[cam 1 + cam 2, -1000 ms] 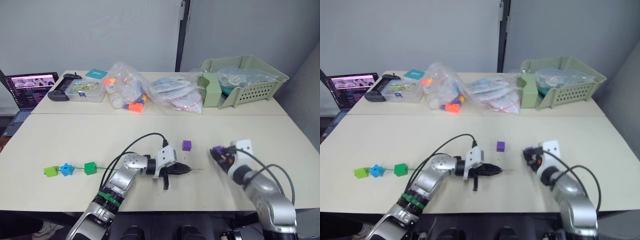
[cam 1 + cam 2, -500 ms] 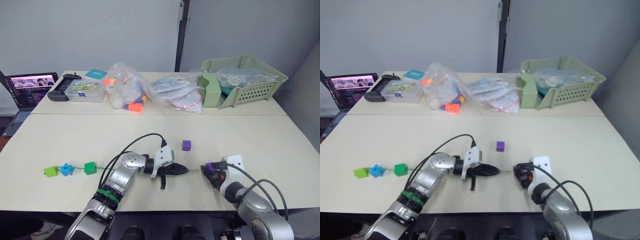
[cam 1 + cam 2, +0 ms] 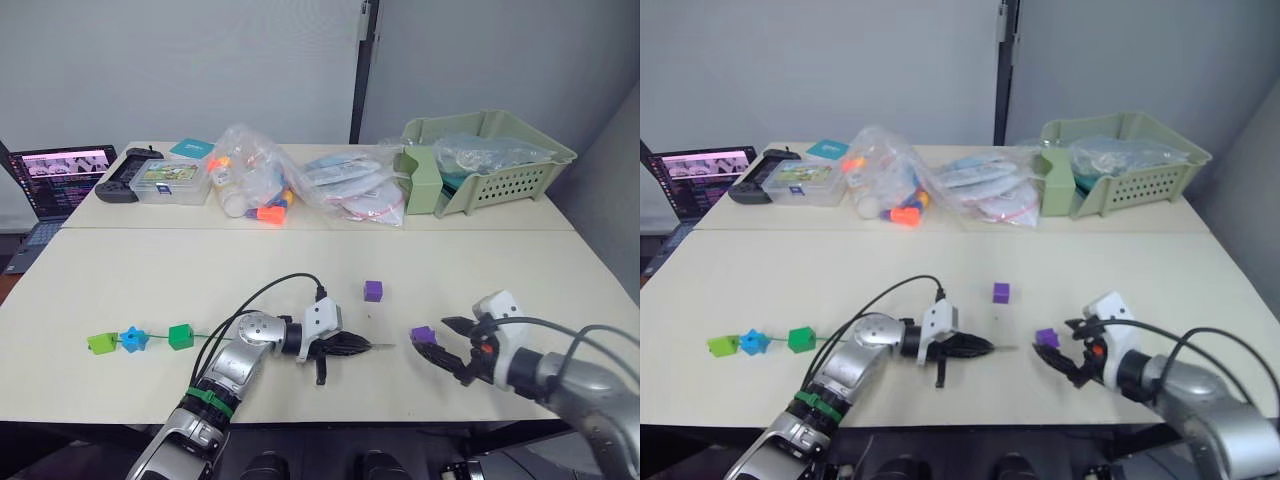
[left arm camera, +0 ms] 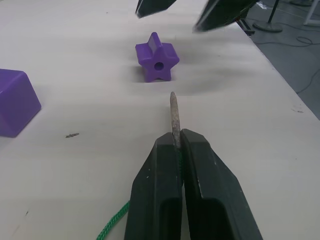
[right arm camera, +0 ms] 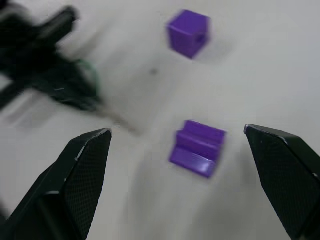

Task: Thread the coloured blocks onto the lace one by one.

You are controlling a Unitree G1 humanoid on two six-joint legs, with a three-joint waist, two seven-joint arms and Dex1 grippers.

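Left tool pinches the thin green lace's grey tip; right tool, spread, should steady the purple star-shaped plastic block, hole facing the tip

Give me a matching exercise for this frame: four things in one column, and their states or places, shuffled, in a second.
Things:
1. lace tip
2. purple star
3. right gripper
4. dark green block

States or places:
A. open, fingers either side of a purple block
B. already threaded on the lace
C. pinched between shut black fingers
D. lying loose on the table, hole facing the lace tip

Pairs: 1-C, 2-D, 3-A, 4-B
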